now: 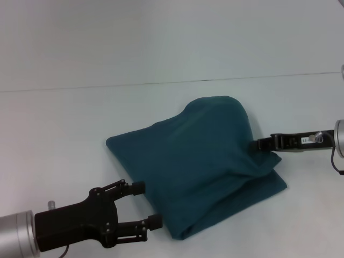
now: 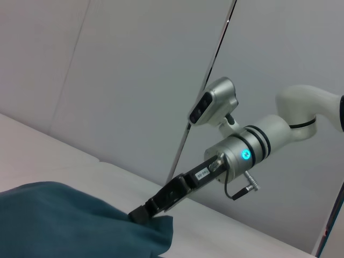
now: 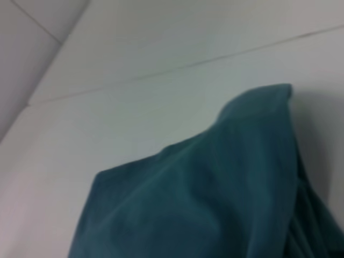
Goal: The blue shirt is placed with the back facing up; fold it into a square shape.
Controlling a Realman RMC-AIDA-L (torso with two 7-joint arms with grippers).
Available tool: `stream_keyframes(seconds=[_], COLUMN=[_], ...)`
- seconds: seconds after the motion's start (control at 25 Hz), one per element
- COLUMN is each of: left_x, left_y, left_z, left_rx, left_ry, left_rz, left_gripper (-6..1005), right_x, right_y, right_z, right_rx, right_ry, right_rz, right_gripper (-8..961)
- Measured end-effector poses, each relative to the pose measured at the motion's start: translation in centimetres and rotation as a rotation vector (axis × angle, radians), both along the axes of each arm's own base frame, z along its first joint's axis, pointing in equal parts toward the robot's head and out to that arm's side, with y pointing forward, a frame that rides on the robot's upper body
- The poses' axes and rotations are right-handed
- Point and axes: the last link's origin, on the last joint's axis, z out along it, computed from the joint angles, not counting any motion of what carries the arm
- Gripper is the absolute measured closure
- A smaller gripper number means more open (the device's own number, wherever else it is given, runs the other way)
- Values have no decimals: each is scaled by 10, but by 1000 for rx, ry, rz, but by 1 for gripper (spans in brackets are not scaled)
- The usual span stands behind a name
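Observation:
The blue shirt (image 1: pixel 199 156) lies folded on the white table (image 1: pixel 54 129), plain side showing, no lettering in view. My right gripper (image 1: pixel 257 144) comes in from the right, shut on the shirt's upper layer, and holds it lifted into a hump above the lower layers. The left wrist view shows that gripper (image 2: pixel 141 215) pinching the fabric (image 2: pixel 64 220). My left gripper (image 1: pixel 146 204) is open and empty at the shirt's near left edge, its fingertips just beside the cloth. The right wrist view shows the raised shirt (image 3: pixel 204 193) and the white table around it.
A seam line (image 1: pixel 161 82) crosses the table behind the shirt. Bare white table surface lies to the left of and behind the shirt. The right arm (image 2: pixel 258 145) stretches over the table's right side.

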Motion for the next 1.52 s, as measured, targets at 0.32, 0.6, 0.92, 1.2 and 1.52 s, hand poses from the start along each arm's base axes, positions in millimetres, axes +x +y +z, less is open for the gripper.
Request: stream_keyframes(seconds=[0.32,0.6,0.92,1.2,1.52], left_x=[1,1,2,2,2], left_y=[0,1,2,2,4], left_z=[0,0,0,1,0], left_rx=[1,7,9,8,7], left_ry=[-8,-14,-13,-17,-15], left_rz=[2,4,6,9,17], left_gripper=[66,66,66,66,67], right_x=[-3,-6,-6,-3,14], right_y=[-1,-1,-2,-12,-18], right_z=[4,6,21,43,28], right_rx=[32,31,86,149,138], right_ry=[27,46,79,139,86], right_rz=[48,64,89,122,52], right_gripper=[953,953,953,954,954])
